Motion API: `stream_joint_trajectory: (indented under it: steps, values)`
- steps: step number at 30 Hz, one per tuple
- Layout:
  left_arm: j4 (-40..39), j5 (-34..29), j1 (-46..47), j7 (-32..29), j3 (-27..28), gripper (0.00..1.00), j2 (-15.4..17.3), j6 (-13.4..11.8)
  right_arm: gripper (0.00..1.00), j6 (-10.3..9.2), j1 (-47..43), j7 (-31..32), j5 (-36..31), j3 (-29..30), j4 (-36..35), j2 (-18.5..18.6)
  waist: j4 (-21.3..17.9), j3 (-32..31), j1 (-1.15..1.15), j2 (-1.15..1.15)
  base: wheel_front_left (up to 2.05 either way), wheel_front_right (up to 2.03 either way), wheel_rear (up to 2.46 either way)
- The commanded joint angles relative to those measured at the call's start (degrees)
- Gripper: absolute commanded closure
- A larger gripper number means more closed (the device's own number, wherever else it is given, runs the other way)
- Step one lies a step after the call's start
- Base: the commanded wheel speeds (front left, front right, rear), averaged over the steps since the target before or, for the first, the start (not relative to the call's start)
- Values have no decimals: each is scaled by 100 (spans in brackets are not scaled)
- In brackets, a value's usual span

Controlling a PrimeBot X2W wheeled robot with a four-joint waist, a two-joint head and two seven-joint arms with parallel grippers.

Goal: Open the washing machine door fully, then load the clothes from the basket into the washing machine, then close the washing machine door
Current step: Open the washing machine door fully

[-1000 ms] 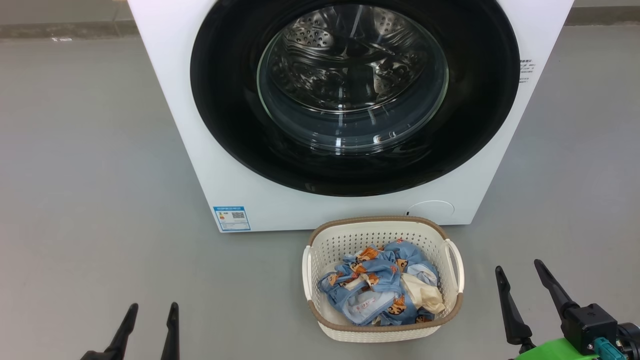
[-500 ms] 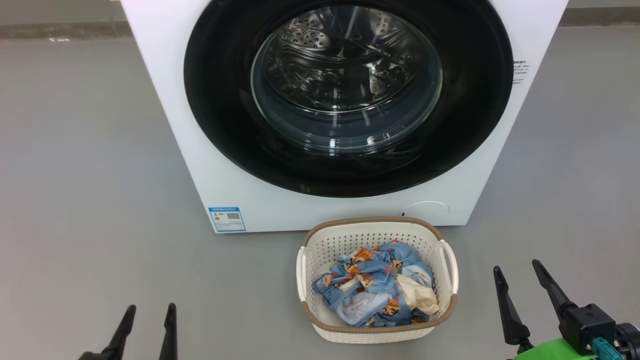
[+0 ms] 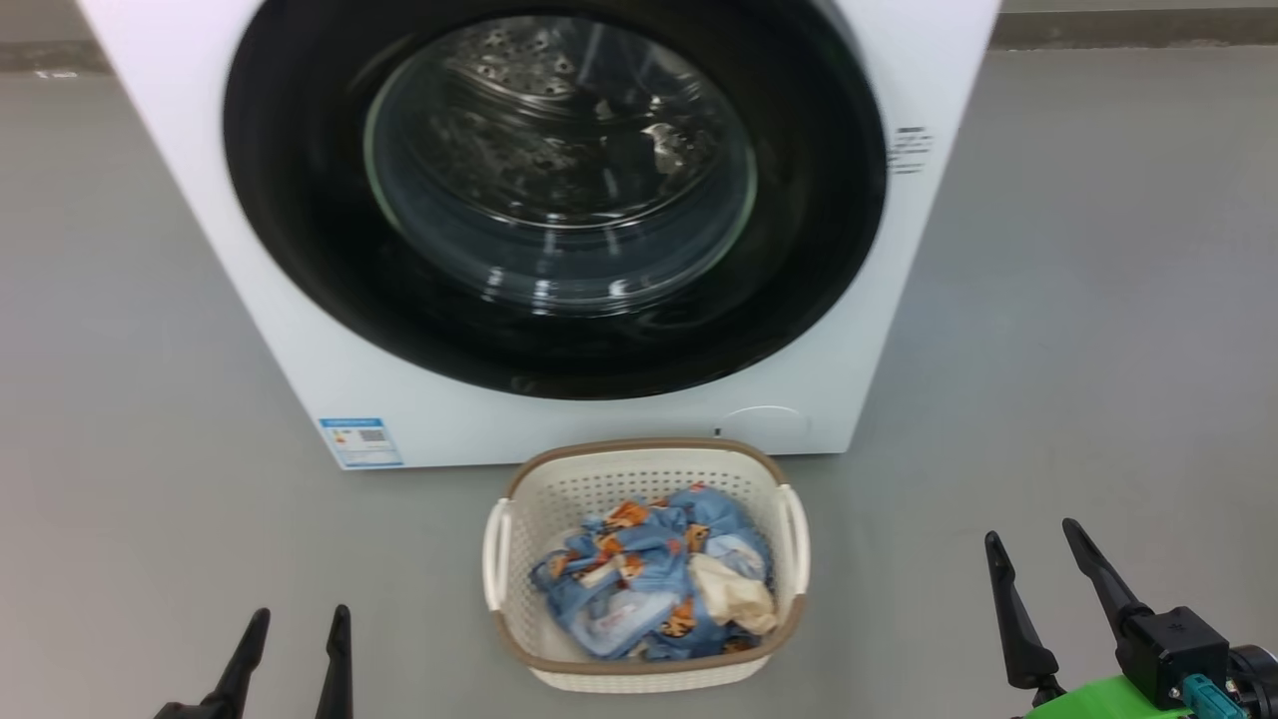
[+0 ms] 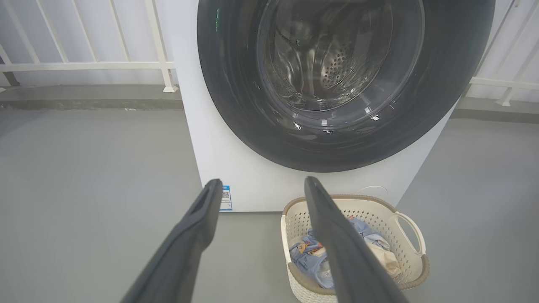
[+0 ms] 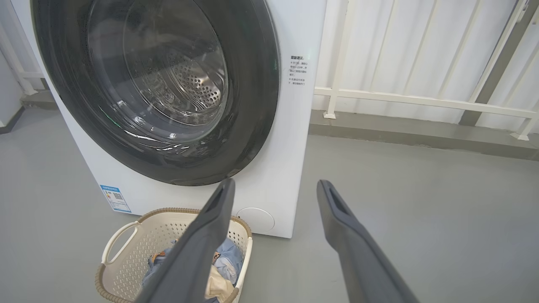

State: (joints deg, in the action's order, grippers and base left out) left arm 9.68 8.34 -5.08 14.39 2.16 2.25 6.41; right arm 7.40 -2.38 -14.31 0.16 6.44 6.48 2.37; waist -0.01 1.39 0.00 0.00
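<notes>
The big white boxy front-loading washing machine (image 3: 559,429) stands on the grey floor (image 3: 1078,350) at the far side, its front facing the near side and turned slightly to the left. A white railing (image 5: 421,101) runs behind it. Its large round door (image 3: 554,190), with a wide glossy black rim and a bulging clear glass bowl, lies shut and flush against the front. The perforated steel drum shows through the glass.

Just in front of the machine, near its lower right corner, sits the small cream-white perforated plastic basket (image 3: 649,677) with a brown woven-look rim. It stands upright, mouth up, with a handle at its left end and one at its right. Its long axis looks to run left to right, parallel to the machine's front. Inside lie the crumpled clothes (image 3: 639,579): light blue fabric printed with orange cartoon figures, with a small cream-white cloth piece (image 3: 734,599) at the right.

The left gripper (image 3: 302,611) hangs at the near left and the right gripper (image 3: 1030,531) at the near right. Both have their long dark fingers spread wide, hold nothing and touch nothing, well apart from the basket.

A blue label sticker (image 3: 360,441) with a QR code sits at the machine's lower left corner. A block of small dark print (image 3: 909,150) sits on the front's right edge. Neither can be read.
</notes>
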Motion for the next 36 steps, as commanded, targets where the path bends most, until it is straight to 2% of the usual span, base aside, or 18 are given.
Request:
stream_joint_trajectory:
  steps: [1, 11, 24, 25, 26, 27, 28, 33, 36]
  values:
    - [-142, 15, 122, 61, 202, 0, 63, 24, 0, 9, 116, -69, 25, -129, -123, 55, 1, -1, 0, 0, 119, 119, -239]
    - [-205, 25, 132, 61, 226, 0, 63, 1, 0, 9, 113, -69, 33, -130, -122, 53, 7, 1, 0, 0, 77, 76, -153]
    - [-190, 65, 112, 61, 221, 0, 63, -18, 0, 9, 123, -69, 78, -136, -151, 52, 11, -7, 0, 0, 7, 7, -13]
    - [-187, 70, 111, 61, 219, 0, 63, -18, 5, 9, 120, -69, 95, -149, -150, 52, 12, -10, 0, 0, 0, 0, 0]
    - [-186, 75, 109, 61, 220, 0, 63, -18, 51, 9, 115, -69, 113, -163, -150, 52, 12, -12, 0, 0, 0, 0, 0]
    - [-185, 79, 106, 61, 221, 0, 63, -18, 80, 9, 107, -69, 139, -181, -137, 52, 12, -13, 0, 0, 0, 0, 0]
    - [-184, 82, 104, 61, 222, 0, 63, -18, 100, 9, 101, -69, 160, -200, -120, 52, 11, -13, 0, 0, 0, 0, 0]
    - [-175, 96, 102, 61, 217, 0, 63, -14, 100, 9, 95, -69, 322, -214, -113, 52, 6, -3, 0, 0, 0, 0, 0]
    - [-179, 108, 92, 61, 218, 0, 63, -20, 100, 9, 97, -69, 797, -137, -97, 51, -8, 2, 0, 0, 0, 0, 0]
